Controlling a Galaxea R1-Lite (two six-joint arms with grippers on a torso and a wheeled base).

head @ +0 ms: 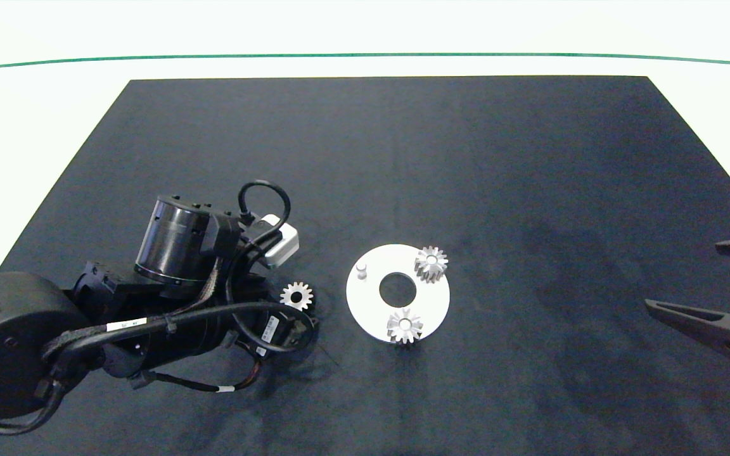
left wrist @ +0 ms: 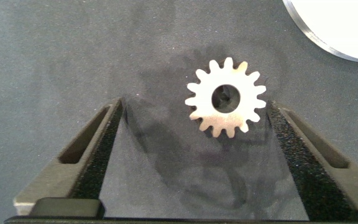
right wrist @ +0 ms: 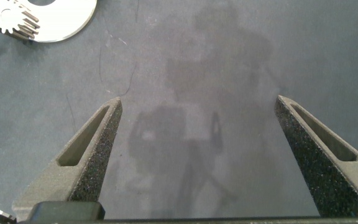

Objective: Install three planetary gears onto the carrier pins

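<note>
A white disc [head: 371,304] lies mid-table with two silver gears on its pins: one at the far right [head: 431,263], one at the near edge [head: 404,325]. One bare pin [head: 361,271] stands on the disc's left side. A third gear [head: 296,296] lies flat on the dark mat left of the disc. My left gripper [left wrist: 194,109] hangs open over it, the gear [left wrist: 227,97] sitting between the fingertips and nearer one finger [left wrist: 297,146]. My right gripper [head: 694,282] waits open at the right edge of the table.
A black mat [head: 390,158] covers the table, with a white surface beyond it and a green line [head: 365,56] across the far side. In the right wrist view the disc's edge [right wrist: 73,25] with one gear [right wrist: 8,18] shows in a corner.
</note>
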